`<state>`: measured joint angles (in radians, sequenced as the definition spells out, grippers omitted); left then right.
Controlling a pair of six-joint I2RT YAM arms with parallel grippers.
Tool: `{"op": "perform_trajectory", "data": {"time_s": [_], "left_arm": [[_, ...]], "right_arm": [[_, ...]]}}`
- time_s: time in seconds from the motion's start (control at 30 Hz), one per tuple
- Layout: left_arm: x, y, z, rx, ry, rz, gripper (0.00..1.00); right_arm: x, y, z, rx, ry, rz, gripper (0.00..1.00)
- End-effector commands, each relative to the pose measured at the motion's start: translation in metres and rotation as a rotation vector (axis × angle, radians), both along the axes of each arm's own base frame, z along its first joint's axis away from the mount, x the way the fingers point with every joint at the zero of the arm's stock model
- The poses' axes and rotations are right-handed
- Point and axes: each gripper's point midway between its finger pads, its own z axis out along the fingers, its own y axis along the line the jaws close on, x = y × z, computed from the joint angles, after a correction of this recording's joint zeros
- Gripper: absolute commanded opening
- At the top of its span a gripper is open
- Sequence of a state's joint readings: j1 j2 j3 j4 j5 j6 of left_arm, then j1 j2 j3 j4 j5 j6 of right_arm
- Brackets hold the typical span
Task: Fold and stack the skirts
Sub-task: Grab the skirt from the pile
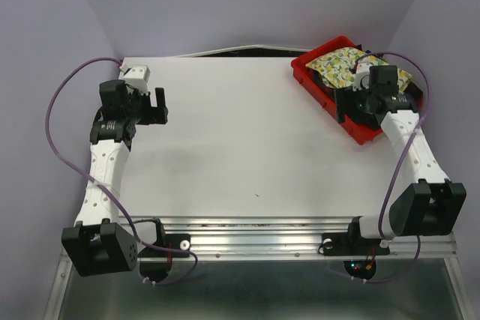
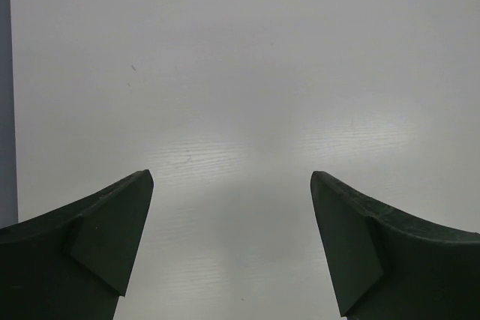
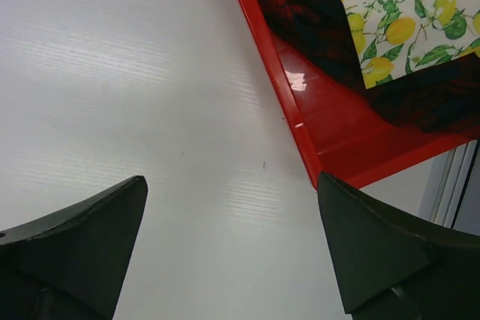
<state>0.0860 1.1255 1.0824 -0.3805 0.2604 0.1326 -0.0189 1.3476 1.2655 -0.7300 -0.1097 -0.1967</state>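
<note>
Overhead and wrist views, both arms moving above the table [image 1: 225, 155]. On my left side, the left gripper [image 1: 160, 106] hangs over the far left part of the white surface with its jaws spread as wide as they go and nothing between them; its wrist camera shows only bare tabletop between the two dark fingers [image 2: 112, 222]. On my right side, the right gripper [image 1: 339, 109] sits at the inner edge of the red tray [image 1: 302, 71], which rests at the far right corner of the table. Its jaws too stand fully apart and grip nothing; from its wrist view I see the fingers [image 3: 375, 245] framing white table, with a corner of the tray just above the right-hand one. Both skirts lie inside the tray. The lemon-print skirt [image 1: 337, 65] is on top, cream-yellow with lemons and green leaves, and the plaid skirt [image 3: 300, 5] lies beneath it, its dark red-and-black cloth showing along the lemon skirt's edges. A strip of bare red tray floor shows between the cloth and the tray's rim. Neither gripper touches either skirt.
</note>
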Motion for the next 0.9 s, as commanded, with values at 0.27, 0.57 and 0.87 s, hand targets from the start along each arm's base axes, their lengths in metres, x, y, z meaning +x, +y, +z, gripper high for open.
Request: {"op": "perform_trajectory", "data": {"time_s": [0.27, 0.57, 0.87], "left_arm": [[0.029, -0.011, 0.041, -0.046, -0.088, -0.055, 0.98], [0.031, -0.023, 0.036, -0.105, -0.073, -0.096, 0.99], [0.031, -0.031, 0.019, -0.146, -0.031, -0.119, 0.99]], "right_arm": [[0.11, -0.045, 0.05, -0.281, -0.145, -0.012, 1.0], [0.186, -0.051, 0.02, -0.36, -0.156, 0.052, 0.88], [0.233, -0.048, -0.017, -0.379, -0.178, 0.072, 0.7]]}}
